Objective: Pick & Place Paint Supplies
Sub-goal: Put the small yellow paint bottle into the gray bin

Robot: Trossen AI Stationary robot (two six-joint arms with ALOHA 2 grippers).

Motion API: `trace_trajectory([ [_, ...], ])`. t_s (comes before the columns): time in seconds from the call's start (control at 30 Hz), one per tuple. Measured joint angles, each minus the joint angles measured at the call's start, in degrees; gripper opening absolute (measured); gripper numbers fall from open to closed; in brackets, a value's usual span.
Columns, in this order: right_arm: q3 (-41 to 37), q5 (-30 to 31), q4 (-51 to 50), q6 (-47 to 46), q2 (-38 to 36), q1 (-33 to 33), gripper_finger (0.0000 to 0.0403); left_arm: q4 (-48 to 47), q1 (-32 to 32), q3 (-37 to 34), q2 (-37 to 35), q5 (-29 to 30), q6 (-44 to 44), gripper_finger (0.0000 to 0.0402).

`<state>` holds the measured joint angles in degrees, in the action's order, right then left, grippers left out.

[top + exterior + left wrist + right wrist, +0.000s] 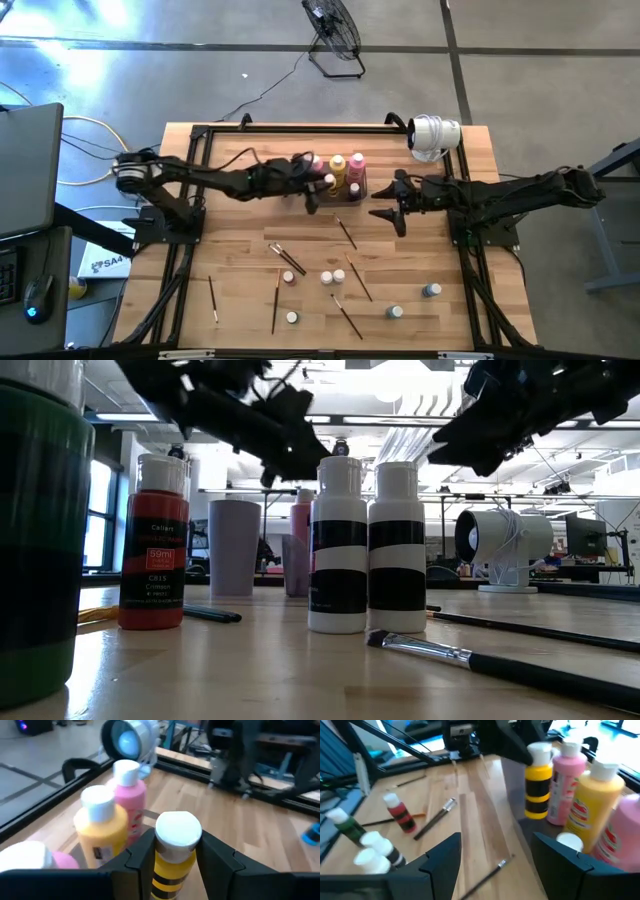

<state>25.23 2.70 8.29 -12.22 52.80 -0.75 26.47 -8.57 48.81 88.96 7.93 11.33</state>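
While the left hand pinches a yellow-and-black striped paint bottle beside the pink bottle and yellow-orange bottle above the table, the right hand waits nearby, fingers spread.

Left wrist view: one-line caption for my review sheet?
Left claw shut on yellow-and-black striped bottle, beside yellow-orange bottle and pink bottle.

You look straight down on the whole desk, low camera level at desktop close behind bottles, both wrist cameras sharing the yellow-and-black bottle.
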Motion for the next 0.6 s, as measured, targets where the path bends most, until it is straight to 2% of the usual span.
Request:
trace_trajectory([
  [0.33,0.0,0.2,-3.7,0.2,0.0,0.0,0.0226,0.5,-2.0,3.2,5.4,-3.4,2.2,0.0123],
  [0.6,0.0,-2.3,-3.8,2.5,-1.3,0.0,0.0180,0.6,-1.9,3.2,5.9,-3.4,2.5,0.0123],
])
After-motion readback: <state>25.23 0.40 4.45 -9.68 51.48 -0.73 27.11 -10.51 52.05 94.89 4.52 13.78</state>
